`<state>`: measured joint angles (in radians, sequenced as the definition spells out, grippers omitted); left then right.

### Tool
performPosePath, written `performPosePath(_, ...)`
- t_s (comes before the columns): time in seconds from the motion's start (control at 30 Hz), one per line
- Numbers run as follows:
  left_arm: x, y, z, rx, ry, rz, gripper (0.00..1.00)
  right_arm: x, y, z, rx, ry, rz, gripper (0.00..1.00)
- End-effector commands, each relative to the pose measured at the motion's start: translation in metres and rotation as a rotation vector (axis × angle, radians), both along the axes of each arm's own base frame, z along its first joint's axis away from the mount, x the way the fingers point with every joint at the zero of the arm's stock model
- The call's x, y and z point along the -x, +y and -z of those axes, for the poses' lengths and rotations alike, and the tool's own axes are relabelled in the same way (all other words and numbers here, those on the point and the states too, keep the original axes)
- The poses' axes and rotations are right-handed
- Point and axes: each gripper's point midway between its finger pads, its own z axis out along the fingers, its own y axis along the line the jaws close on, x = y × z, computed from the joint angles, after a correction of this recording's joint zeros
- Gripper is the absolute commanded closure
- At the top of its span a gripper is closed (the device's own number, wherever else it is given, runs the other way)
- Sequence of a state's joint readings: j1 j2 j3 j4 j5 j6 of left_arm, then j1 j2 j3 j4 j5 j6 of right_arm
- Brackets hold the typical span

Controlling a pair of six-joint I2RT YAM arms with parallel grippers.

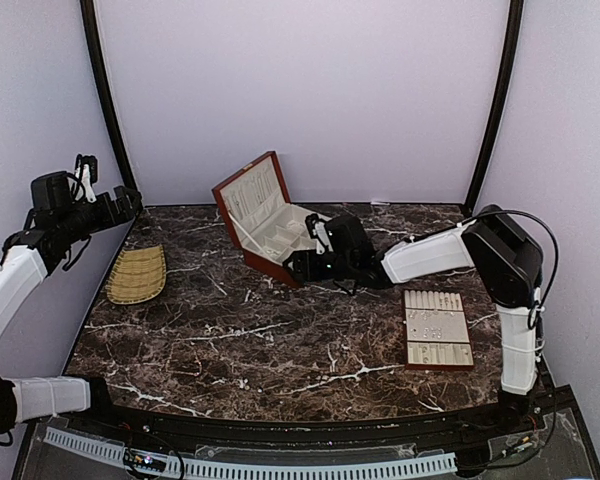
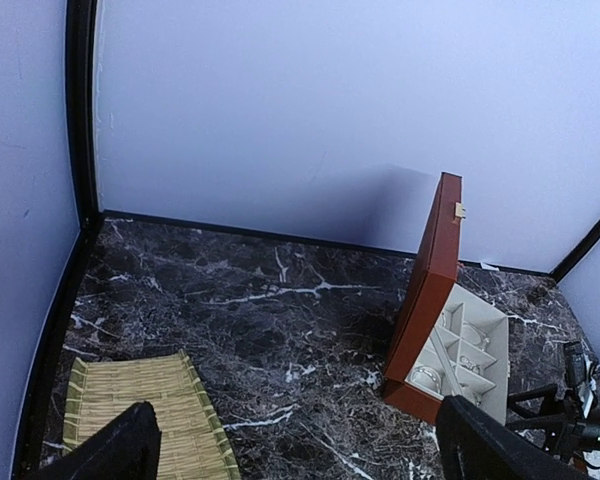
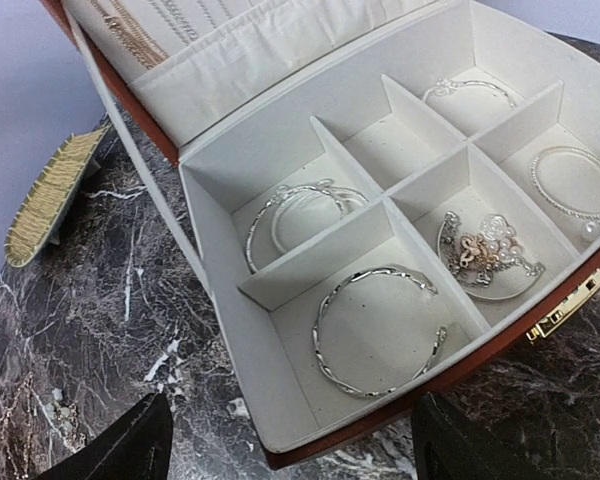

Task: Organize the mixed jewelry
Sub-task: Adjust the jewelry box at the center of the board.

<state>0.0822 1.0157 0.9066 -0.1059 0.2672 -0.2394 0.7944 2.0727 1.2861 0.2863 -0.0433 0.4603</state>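
In the centre-right of the right wrist view, the mixed jewelry [image 3: 485, 250] (thin silvery bangles & a pearly cluster) lies in compartments of the red-brown wooden box with cream lining [image 3: 220, 330]. Prob. light, stiff, slippery, easily bent; pinch across a bangle's wire. Right hand [image 3: 290, 425] is spread & empty, just below the front bangle. Left hand [image 2: 300, 445] is spread & empty, well apart.

The left arm [image 1: 20, 275] stands raised at the far left, the left gripper [image 1: 130, 201] pointing right, jaws spread wide. The right arm [image 1: 430, 255] rises at the near right and reaches left; the right gripper [image 1: 298, 266] sits low, jaws apart.
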Motion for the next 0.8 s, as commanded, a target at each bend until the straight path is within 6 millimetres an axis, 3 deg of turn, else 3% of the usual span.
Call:
performPosePath(0.0,0.002,-0.006,0.005,0.008,-0.007,0.036,0.01,-0.003,0.01,-0.038,-0.073,-0.096,-0.016,0.16)
performPosePath(0.2,0.002,-0.015,0.009,0.016,-0.016,0.087,0.04,0.004,-0.019,-0.077,-0.087,-0.181,0.051,0.13)
performPosePath(0.33,0.002,-0.025,0.015,-0.002,-0.004,0.116,0.05,0.017,-0.048,-0.088,-0.068,-0.218,0.106,0.11)
performPosePath(0.47,0.002,-0.056,0.027,-0.089,0.025,0.192,0.06,0.029,-0.069,-0.095,-0.048,-0.234,0.126,0.09)
performPosePath(0.63,0.01,-0.089,0.057,-0.097,0.13,0.342,0.12,0.043,-0.088,-0.099,-0.009,-0.24,0.133,0.09)
performPosePath(0.77,0.03,-0.115,0.097,-0.12,0.253,0.419,0.19,0.049,-0.103,-0.101,0.009,-0.257,0.159,0.1)
